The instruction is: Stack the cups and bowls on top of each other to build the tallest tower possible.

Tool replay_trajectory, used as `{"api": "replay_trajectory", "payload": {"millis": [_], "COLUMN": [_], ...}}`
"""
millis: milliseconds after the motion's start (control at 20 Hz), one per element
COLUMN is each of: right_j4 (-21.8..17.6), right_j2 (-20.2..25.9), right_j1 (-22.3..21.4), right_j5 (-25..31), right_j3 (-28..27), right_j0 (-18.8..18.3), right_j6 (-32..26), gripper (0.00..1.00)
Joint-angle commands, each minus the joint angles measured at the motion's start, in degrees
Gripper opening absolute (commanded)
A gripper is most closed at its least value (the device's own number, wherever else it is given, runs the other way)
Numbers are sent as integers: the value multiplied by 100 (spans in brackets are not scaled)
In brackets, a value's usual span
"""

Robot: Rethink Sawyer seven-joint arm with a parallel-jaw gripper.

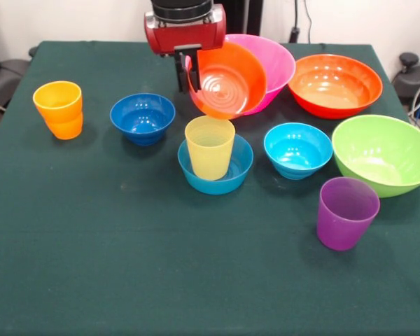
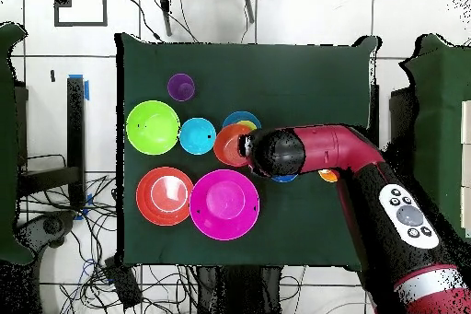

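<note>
The claw (image 1: 189, 66) was pinching the small orange-red bowl (image 1: 227, 80) by its rim, which looked light, stiff and pretty slippery, tilted above the yellow cup (image 1: 209, 147).

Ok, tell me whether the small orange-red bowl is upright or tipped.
Tipped. The small orange-red bowl hangs from the gripper by its rim, its opening facing the front camera, above the yellow cup.

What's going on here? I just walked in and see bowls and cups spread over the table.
The robot's gripper is holding a small orange-red bowl, tilted, in the air above the yellow cup. That cup stands upright in a mid-blue bowl, the start of a tower. The other bowls and the orange cup and purple cup sit unstacked on the table.
</note>
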Motion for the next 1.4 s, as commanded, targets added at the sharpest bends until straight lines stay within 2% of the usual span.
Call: {"api": "replay_trajectory", "payload": {"millis": [50,1400], "right_j4": [96,-208], "right_j2": [-204,-535], "right_j1": [19,481], "right_j5": [700,149], "right_j3": [-373,-630], "right_j0": [167,486], "right_j6": [-104,165], "gripper": [0,0]}}
